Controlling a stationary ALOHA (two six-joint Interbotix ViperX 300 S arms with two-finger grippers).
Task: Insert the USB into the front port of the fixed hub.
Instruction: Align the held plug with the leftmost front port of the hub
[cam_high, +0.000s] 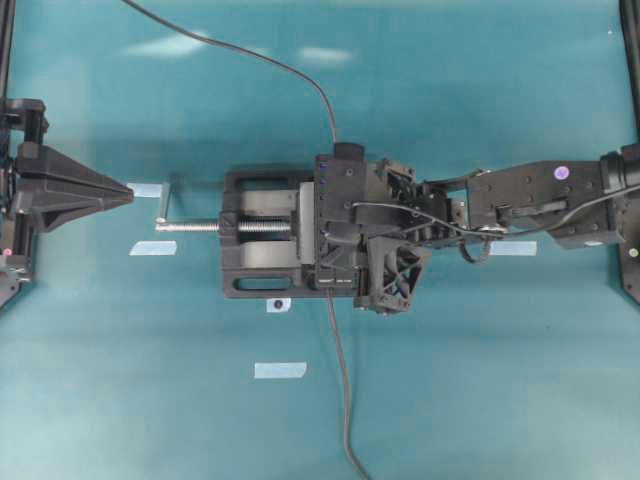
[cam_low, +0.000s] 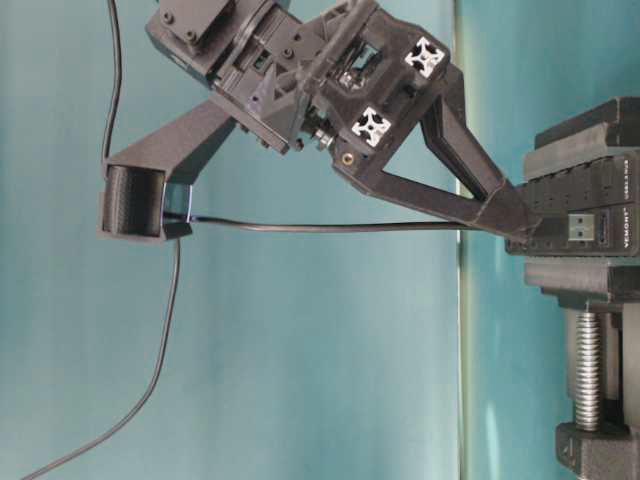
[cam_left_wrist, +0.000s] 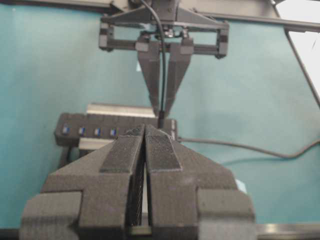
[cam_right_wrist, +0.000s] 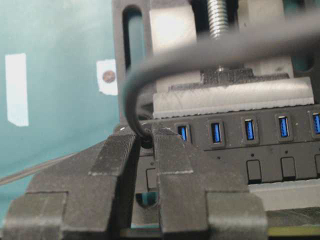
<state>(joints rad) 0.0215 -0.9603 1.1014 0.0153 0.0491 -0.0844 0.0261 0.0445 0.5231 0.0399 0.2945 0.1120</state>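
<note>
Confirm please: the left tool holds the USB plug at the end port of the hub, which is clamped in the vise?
Wrong arm. The right tool holds the USB plug at the hub in the vise, as the right wrist view shows; the left tool is away from it.

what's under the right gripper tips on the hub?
The right gripper is shut on the USB at the hub's end port. The cable loops up from between its tips. The plug's metal shell shows beyond the tips, just short of the port, so it isn't inserted yet.
</note>
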